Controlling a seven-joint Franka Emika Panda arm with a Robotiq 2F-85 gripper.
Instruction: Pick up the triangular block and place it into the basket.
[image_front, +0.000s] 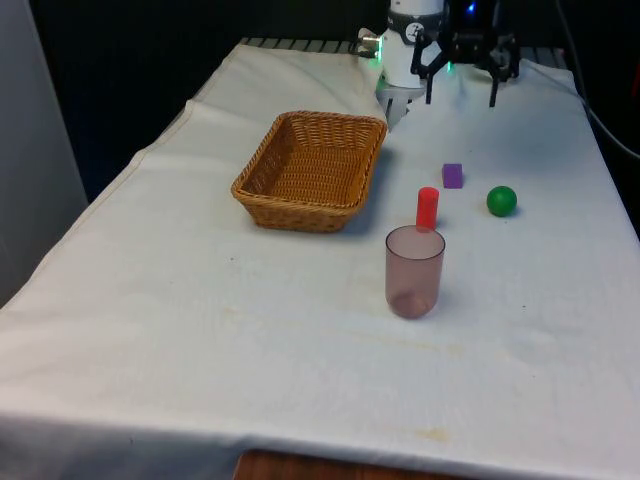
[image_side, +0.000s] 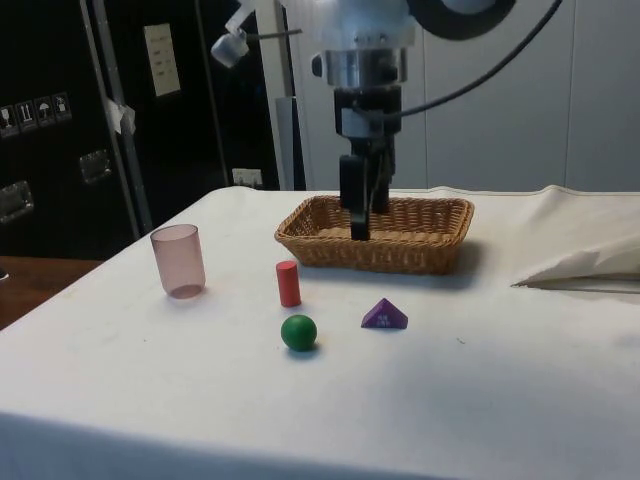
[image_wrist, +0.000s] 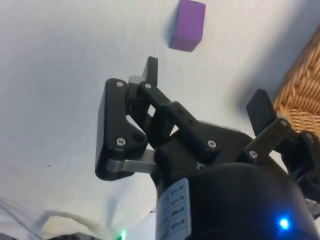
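beside purple triangular block (image_side: 384, 316): green ball (image_side: 298, 332), red cylinder (image_side: 288, 283); end effector (image_wrist: 205, 90) wide open, empty.

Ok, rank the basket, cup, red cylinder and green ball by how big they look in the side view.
1. Wicker basket, clearly largest.
2. Translucent pink cup.
3. Red cylinder.
4. Green ball, smallest, though close to the cylinder and slightly nearer the camera, so that last pair is unsure.

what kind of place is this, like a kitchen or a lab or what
Most likely a robotics lab or test cell: a cloth-covered table holds a wicker basket and a purple triangular block, with the robot's hand above and dark cabinets behind.
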